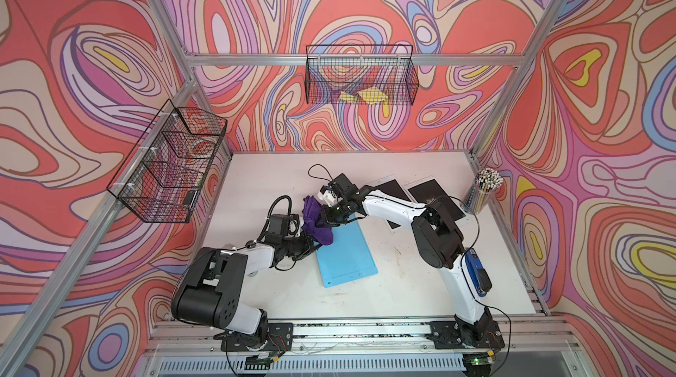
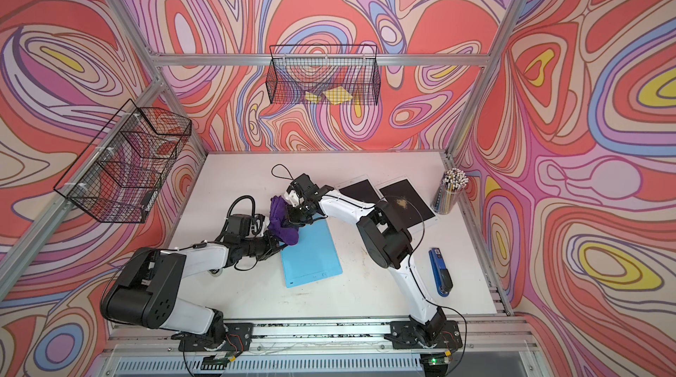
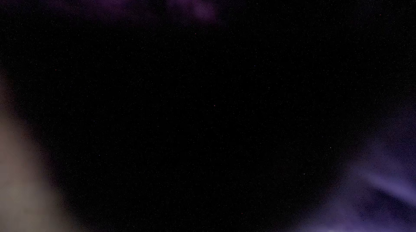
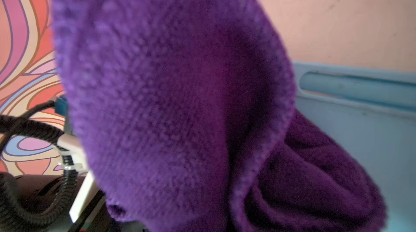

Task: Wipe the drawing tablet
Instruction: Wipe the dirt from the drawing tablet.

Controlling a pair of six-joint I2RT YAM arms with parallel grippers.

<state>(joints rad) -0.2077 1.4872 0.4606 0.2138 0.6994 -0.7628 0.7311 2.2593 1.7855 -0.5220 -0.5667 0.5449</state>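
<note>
purple fleece cloth point(image 1: 316, 216) hangs bunched between the left gripper point(image 1: 316, 243) and right gripper point(image 1: 331, 220), the right clenched on it, the left on the tablet's edge, probably for wiping. the light blue drawing tablet point(image 1: 347, 260) lies just beneath on the white table point(image 1: 402, 283).

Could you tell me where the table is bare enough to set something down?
Free: the far-left corner beyond the purple cloth, and the near strip between blue tablet and front rail. Crowded: far right, with dark tablets, pencil cup, stapler.

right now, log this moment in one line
left hand: shut on tablet's left edge | right hand: shut on cloth | cloth: bunched over tablet far corner
</note>
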